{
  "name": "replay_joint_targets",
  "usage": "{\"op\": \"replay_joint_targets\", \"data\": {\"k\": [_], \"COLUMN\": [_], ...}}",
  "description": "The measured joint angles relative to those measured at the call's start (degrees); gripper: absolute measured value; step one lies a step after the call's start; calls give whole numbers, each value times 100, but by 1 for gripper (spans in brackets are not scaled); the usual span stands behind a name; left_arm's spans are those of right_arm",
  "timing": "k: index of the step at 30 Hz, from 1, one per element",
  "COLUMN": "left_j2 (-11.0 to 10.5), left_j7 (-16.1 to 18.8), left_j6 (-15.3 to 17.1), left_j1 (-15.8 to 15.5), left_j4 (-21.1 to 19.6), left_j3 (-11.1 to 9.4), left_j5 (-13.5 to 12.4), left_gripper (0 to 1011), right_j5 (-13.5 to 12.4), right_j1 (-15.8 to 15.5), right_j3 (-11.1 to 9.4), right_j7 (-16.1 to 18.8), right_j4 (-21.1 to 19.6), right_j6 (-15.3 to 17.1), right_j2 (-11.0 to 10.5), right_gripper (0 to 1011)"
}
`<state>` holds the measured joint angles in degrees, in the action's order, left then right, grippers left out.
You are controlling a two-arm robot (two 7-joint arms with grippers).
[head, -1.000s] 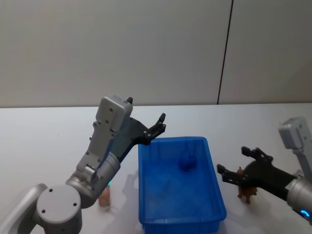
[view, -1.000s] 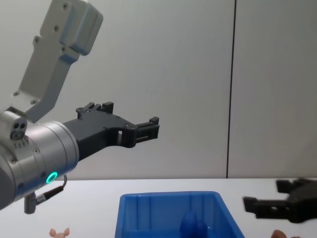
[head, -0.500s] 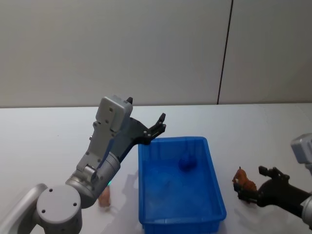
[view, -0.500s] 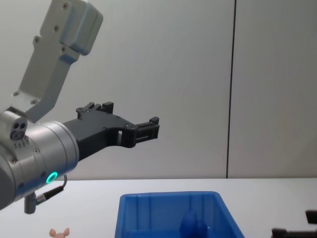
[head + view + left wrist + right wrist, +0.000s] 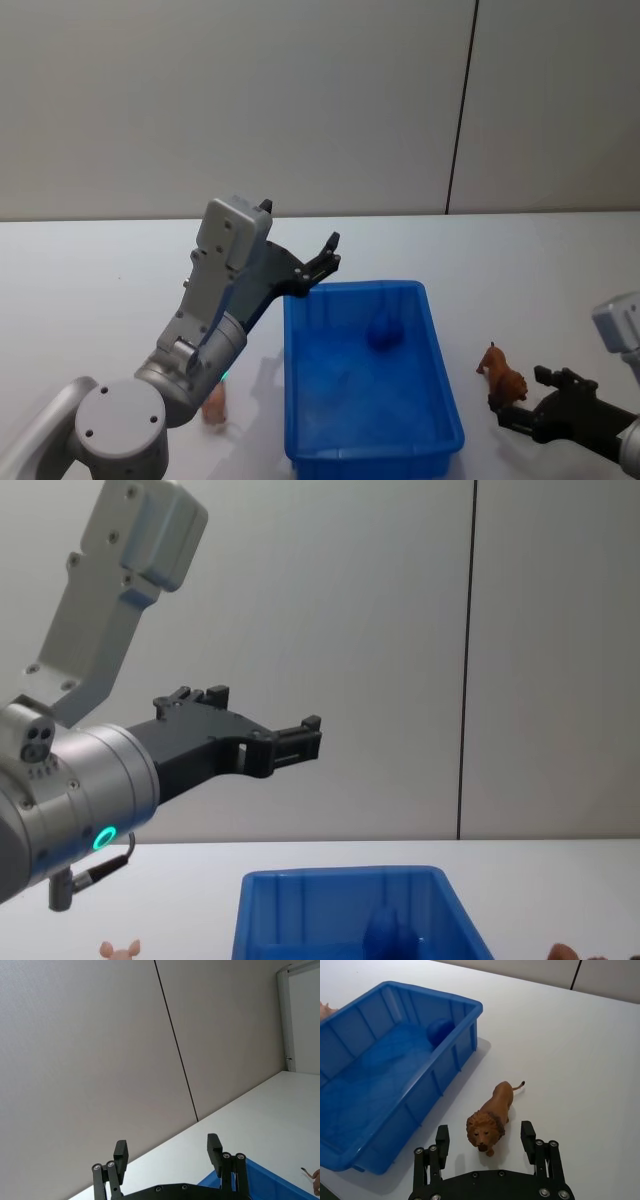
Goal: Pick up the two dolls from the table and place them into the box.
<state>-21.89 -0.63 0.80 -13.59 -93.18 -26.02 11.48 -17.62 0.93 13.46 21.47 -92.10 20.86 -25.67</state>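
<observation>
Lion doll (image 5: 497,1105): stands on all four feet on the table (image 5: 520,270), to the right of the box (image 5: 355,287) and level with its near half, clear of the wall. Its long axis runs roughly along the box's long side. The maned head points toward the robot and the tail toward the box's far end.

Right gripper (image 5: 485,1133): low over the table, off the box's near right corner. The jaws are spread wide and hold nothing. The lion's head sits between the fingertips with a gap on each side.

Pink doll (image 5: 214,403): on the table just left of the box, by its near left corner, partly behind the left arm. Two small ears stick up in the chest view; which way it faces I cannot tell.

Left gripper (image 5: 328,255): raised above the box's far left corner, fingers apart, empty.

Dark blue lump (image 5: 383,335): inside the box, near the far wall.

Change: a second ago the right gripper hung over the lion, level with the box's middle. It has since drawn back toward the robot and dropped lower, leaving the lion uncovered. The left arm and pink doll are unchanged.
</observation>
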Motion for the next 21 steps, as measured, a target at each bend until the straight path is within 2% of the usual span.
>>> {"op": "replay_joint_targets", "data": {"k": [7, 13, 15, 21], "left_j2": [0, 0, 0, 0], "left_j7": [0, 0, 0, 0], "left_j6": [0, 0, 0, 0], "left_j1": [0, 0, 0, 0], "left_j4": [0, 0, 0, 0], "left_j3": [0, 0, 0, 0], "left_j5": [0, 0, 0, 0], "left_gripper": [1000, 1001, 1001, 1000], "right_j5": [16, 15, 10, -7], "right_j1": [58, 105, 114, 136], "right_j3": [18, 23, 23, 21], "right_j7": [-21, -46, -55, -70], "right_j4": [113, 183, 189, 174], "right_j6": [5, -16, -37, -117], "right_j2": [42, 68, 75, 83], "right_gripper": [729, 545, 450, 380]}}
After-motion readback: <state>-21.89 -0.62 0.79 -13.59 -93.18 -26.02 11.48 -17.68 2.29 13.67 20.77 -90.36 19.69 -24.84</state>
